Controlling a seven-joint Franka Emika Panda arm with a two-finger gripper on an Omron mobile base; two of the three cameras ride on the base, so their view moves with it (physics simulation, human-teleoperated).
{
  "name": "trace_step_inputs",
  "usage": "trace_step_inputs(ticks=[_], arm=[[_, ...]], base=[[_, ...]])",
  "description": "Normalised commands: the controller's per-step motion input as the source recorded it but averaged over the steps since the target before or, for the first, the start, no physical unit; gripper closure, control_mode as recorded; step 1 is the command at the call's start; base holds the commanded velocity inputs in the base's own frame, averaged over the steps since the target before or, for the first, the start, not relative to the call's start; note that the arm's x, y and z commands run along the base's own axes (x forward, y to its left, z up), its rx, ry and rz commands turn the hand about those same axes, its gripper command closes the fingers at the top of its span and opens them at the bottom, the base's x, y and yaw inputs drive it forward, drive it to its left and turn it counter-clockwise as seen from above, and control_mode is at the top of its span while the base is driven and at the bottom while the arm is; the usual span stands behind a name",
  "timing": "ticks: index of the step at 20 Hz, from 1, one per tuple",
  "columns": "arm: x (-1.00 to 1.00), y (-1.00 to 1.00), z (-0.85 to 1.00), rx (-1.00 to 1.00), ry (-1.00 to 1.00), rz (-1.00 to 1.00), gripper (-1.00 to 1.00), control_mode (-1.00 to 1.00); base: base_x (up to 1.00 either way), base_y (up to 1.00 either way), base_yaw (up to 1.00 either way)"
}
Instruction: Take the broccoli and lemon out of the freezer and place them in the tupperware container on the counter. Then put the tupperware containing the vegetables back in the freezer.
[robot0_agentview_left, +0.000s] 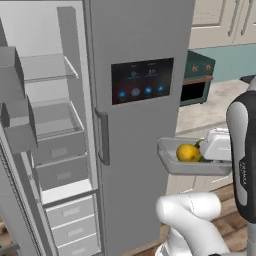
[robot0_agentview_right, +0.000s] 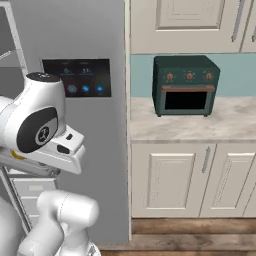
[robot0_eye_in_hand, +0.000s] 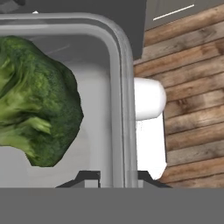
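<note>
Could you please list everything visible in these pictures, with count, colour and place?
shallow grey rectangular tray: one, grey, held in the air before the freezer, over the wooden floor.
bright yellow lemon: one, yellow, inside the tray.
dark green lumpy broccoli: one, green, inside the tray.
tall grey freezer: one, grey, left door open.
dark green toaster oven: one, on the counter.
beige marbled counter: one, right of the freezer.
white gripper: one, jaws shut on the tray's rim.
</note>
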Motion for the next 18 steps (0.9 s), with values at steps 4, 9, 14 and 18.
trace_step_inputs(ticks=[4, 9, 14, 18], arm=[[0.00, 0.00, 0.00, 0.00, 0.00, 0.00, 1.00, 1.00], [0.00, 0.00, 0.00, 0.00, 0.00, 0.00, 1.00, 1.00], [0.00, 0.00, 0.00, 0.00, 0.00, 0.00, 1.00, 1.00], [0.00, 0.00, 0.00, 0.00, 0.00, 0.00, 1.00, 1.00]], base=[[0.49, 0.04, 0.24], [0.40, 0.35, 0.35], [0.27, 0.29, 0.26], [0.45, 0.19, 0.03]])
